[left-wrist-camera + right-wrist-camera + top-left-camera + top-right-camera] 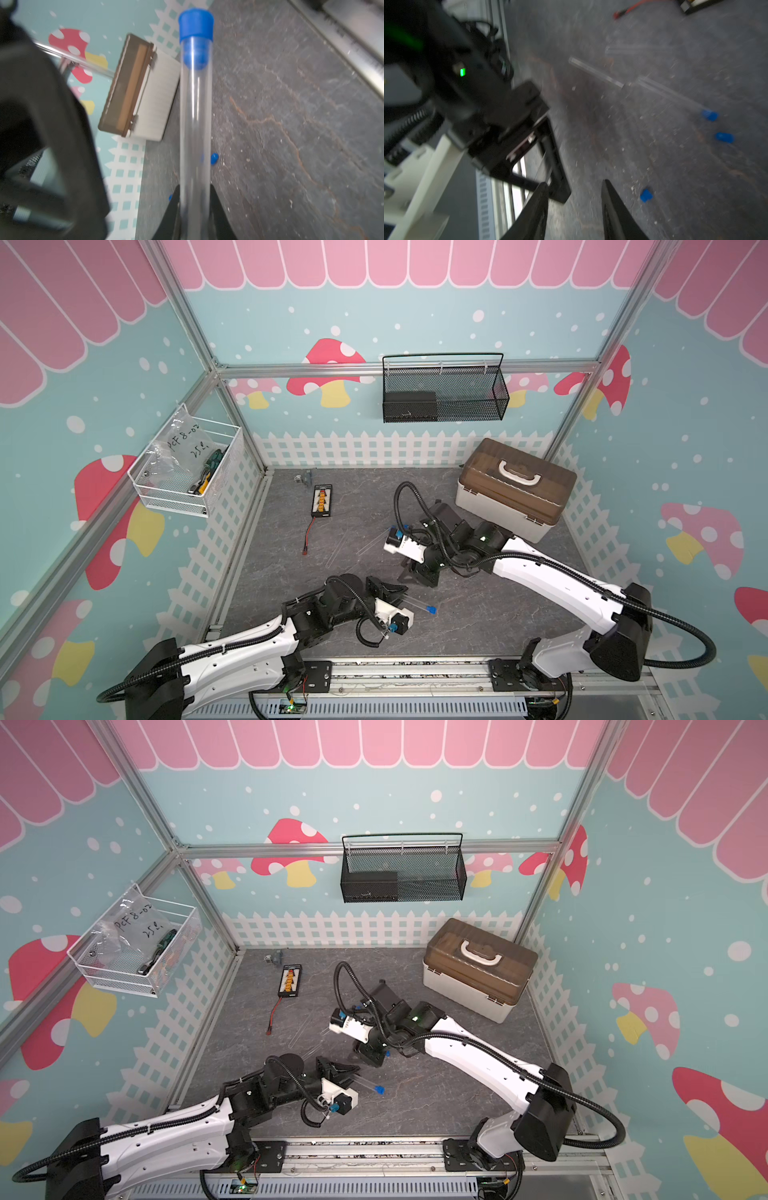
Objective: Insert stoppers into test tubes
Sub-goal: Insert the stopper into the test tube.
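A clear tube [195,124], blue stopper [196,24] seated, juts from the left pincer [195,197]. Loose stoppers [724,137] and bare tubes [596,72] lie ahead of the right pincer [574,185].

Motion smears the right wrist view: the loose tubes [596,72] are faint streaks, the loose stoppers [709,115] soft blobs. In the left wrist view the held tube [195,124] runs off the picture's edge between the tips of the left claw [195,187], half hiding a stopper [214,158] behind it.

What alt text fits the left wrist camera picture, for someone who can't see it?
A clear test tube, plugged with a blue stopper, sticks out from the left gripper, whose jaws are shut on it. Beyond are the grey table, a loose blue stopper and a brown-lidded box.
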### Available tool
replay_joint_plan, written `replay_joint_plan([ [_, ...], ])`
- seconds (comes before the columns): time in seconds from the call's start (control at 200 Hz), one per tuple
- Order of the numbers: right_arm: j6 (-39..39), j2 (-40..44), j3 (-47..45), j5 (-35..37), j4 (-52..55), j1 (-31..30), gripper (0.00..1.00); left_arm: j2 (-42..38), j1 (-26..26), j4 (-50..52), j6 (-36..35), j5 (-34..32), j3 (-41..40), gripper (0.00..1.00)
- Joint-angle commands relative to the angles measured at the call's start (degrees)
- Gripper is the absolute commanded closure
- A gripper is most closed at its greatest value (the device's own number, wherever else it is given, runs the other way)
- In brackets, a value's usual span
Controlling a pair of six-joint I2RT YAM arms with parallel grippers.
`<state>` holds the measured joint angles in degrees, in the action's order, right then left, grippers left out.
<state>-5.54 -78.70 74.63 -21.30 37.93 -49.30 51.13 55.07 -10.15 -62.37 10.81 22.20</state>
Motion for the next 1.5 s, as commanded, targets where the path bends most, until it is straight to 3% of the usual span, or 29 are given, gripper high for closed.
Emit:
replay_joint_plan([
  [0.0, 2.77, 8.2, -3.13, 3.37, -9.86, 1.43, 0.48, -2.32, -2.87, -4.74, 6.65, 7.09, -1.8, 1.0],
  [0.145, 14.48, 16.74, -6.97, 11.31, -7.77, 2.6, 0.46, -1.26, -4.45, -4.39, 15.8, 8.29, -0.81, 1.0],
  [0.28, 34.52, 22.83, -9.95, 17.45, -6.66, 3.71, 0.5, 1.75, -6.4, -10.34, 34.52, 8.92, -0.07, 1.0],
  [0.43, 51.28, 25.85, -10.76, 7.56, -3.66, 6.55, 0.5, 6.92, -6.91, -25.73, 58.41, 9.43, -2.48, 1.0],
  [0.565, 60.78, 27.24, -13.8, -1.93, -10.23, 6.76, 0.48, 13.27, -6.9, -42.74, 69.03, 9.81, -6.11, 1.0],
  [0.73, 70.69, 29.21, -19.24, -6.11, -21.24, 6.85, 0.49, 18.12, -6.9, -51.65, 71.81, 12.79, -6.16, 1.0],
  [0.946, 72.37, 29.13, -20.82, -4.46, -22.87, 7.1, 0.55, 19.44, -6.9, -54.98, 71.25, 15.56, -5.68, 1.0],
  [1.066, 76.36, 28.65, -22.56, -5.39, -29.26, 7.46, 0.56, 19.4, -6.9, -54.93, 70.14, 16.79, -5.5, 1.0],
  [1.496, 75.71, 24.95, -22.97, -8.57, -30.52, 7.46, 0.58, 17.24, -6.9, -52.77, 68.04, 16.79, -5.58, 1.0],
])
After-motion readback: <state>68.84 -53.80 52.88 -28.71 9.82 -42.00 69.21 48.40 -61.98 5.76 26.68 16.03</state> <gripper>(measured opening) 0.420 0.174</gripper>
